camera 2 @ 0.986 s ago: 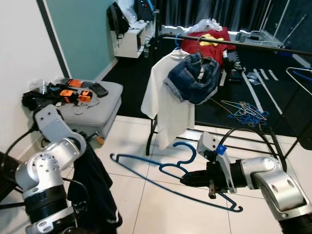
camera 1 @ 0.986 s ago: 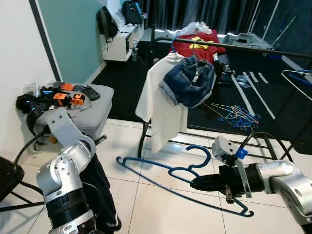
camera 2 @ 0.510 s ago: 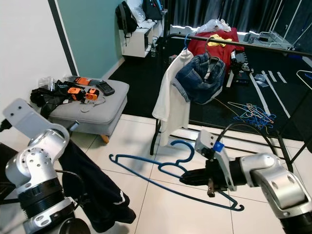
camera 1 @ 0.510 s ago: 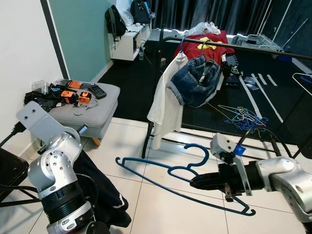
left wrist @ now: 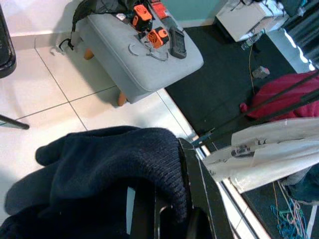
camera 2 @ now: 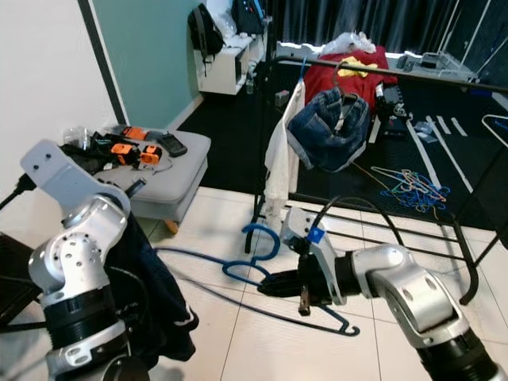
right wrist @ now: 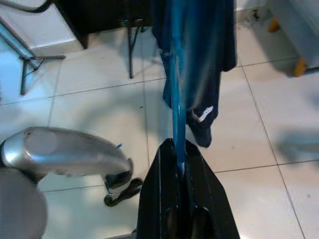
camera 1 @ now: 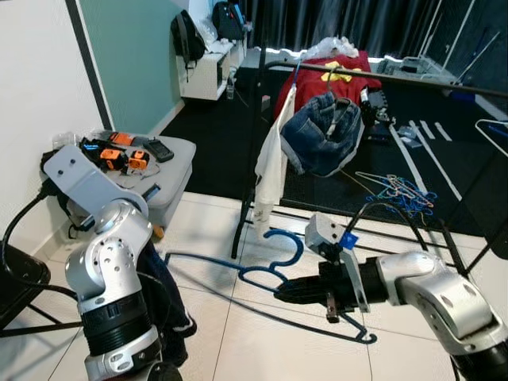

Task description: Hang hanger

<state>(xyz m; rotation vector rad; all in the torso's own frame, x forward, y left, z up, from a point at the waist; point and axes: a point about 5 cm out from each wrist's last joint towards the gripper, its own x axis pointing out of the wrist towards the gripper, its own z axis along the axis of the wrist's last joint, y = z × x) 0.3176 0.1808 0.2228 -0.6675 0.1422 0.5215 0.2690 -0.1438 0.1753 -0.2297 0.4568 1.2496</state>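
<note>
A blue hanger (camera 1: 279,240) hangs low over the white tiles in front of the clothes rack. My right gripper (camera 1: 290,291) is shut on its upper bar, and in the right wrist view the gripper (right wrist: 178,149) pinches the blue hanger (right wrist: 175,94). The rack's black rail (camera 1: 381,75) carries a white shirt (camera 1: 270,171) and jeans (camera 1: 321,131); a red top (camera 1: 317,79) lies behind the rack. My left gripper (left wrist: 169,209) is shut on a dark navy garment (left wrist: 114,159), which drapes down beside my left arm (camera 1: 111,262).
A grey ottoman (camera 1: 171,190) with orange tools stands at the left by the wall. Several loose blue hangers (camera 1: 393,186) lie on the dark carpet behind the rack. A black stand (camera 1: 20,278) is at the far left. The rack's base bars (camera 1: 397,238) cross the floor ahead.
My right gripper has carried the blue hanger leftward, its hook now near the rack's left post. The left arm has swung up and inward with the dark garment. The view has shifted slightly.
</note>
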